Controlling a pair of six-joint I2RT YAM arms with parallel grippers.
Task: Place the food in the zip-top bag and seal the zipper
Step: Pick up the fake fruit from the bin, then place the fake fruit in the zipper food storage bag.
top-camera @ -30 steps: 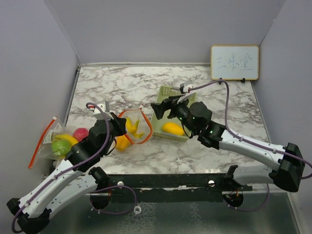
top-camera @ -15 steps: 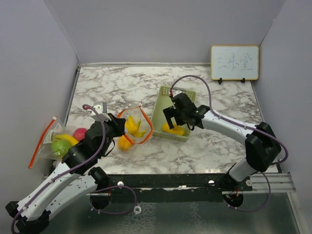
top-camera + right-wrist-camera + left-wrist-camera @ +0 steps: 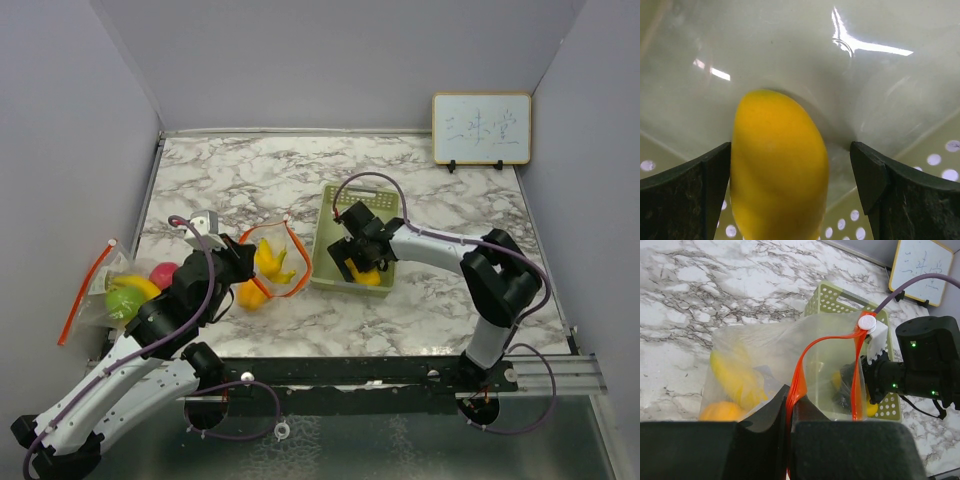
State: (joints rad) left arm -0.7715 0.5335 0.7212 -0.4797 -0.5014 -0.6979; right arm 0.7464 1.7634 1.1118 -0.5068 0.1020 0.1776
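The clear zip-top bag (image 3: 278, 262) with an orange zipper stands open on the marble, with yellow bananas (image 3: 270, 258) and an orange fruit (image 3: 250, 295) inside. My left gripper (image 3: 238, 262) is shut on the bag's orange zipper rim (image 3: 799, 385) and holds the mouth up. In the left wrist view a banana (image 3: 732, 377) shows through the film. My right gripper (image 3: 355, 262) is down in the pale green basket (image 3: 340, 200), open, its fingers (image 3: 690, 200) on either side of a yellow fruit (image 3: 777, 165) without closing on it.
A second bag (image 3: 88, 290) at the far left holds a green lime (image 3: 124, 300), a red apple (image 3: 163, 272) and a banana. A small whiteboard (image 3: 481, 128) leans on the back right wall. Grey walls close in the table.
The right arm has swung back and lowered its open gripper into the basket, around the yellow fruit. The left gripper still holds the bag rim.
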